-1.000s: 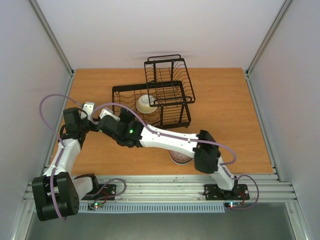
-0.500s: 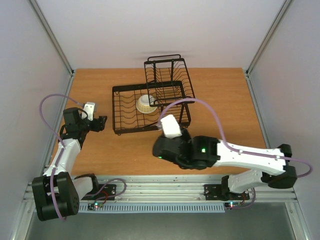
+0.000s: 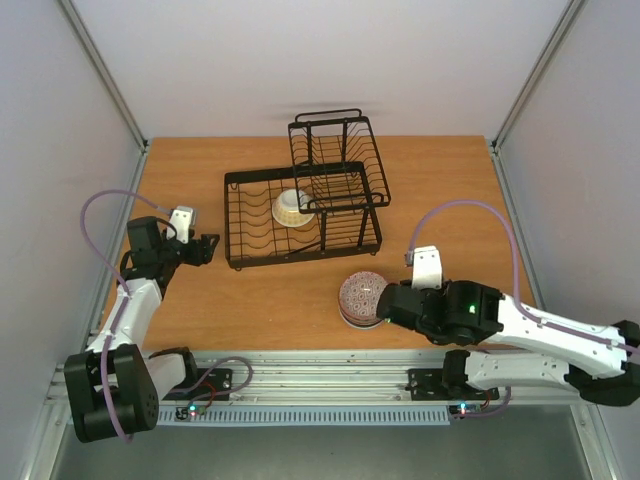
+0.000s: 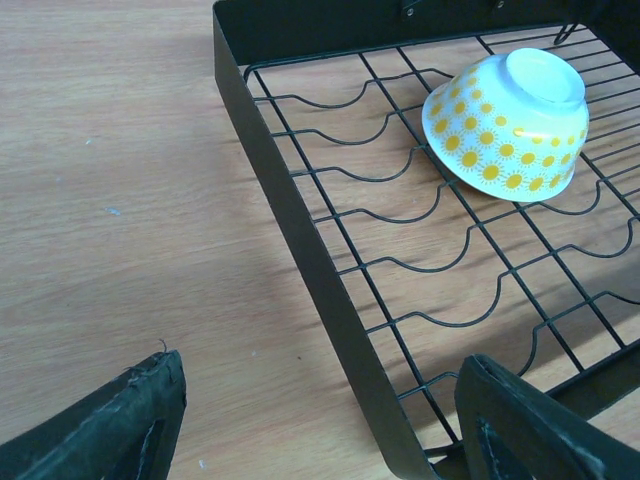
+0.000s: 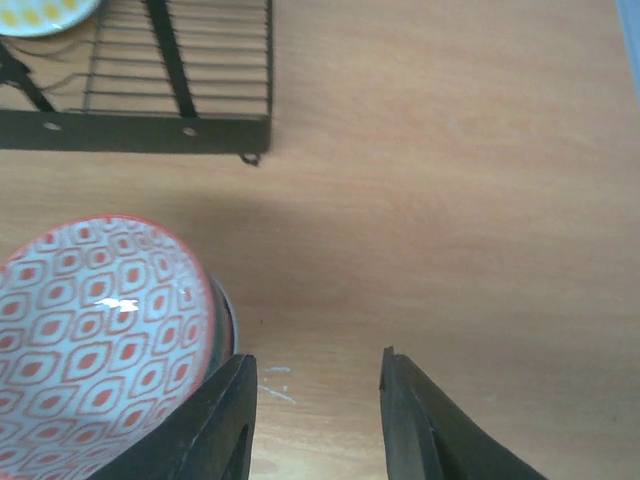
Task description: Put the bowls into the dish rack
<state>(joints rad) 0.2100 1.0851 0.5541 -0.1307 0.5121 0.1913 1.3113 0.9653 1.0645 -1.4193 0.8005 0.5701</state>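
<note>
Bowls [image 3: 362, 300], two stacked on table [image 3: 450, 200]; one sun-print bowl [image 4: 508, 125] in dish rack [image 4: 310, 255].

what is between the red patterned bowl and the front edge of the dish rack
Nothing: only bare wooden table lies between the red-patterned bowl and the dish rack. The top external and right wrist views both show it.

One dish rack [image 3: 290, 258]; one yellow-dotted bowl [image 4: 510, 125] ahead of the left gripper [image 4: 320, 365]; one red-patterned bowl [image 5: 100, 340] beside the right gripper [image 5: 317, 358]; three bowls in all.
</note>
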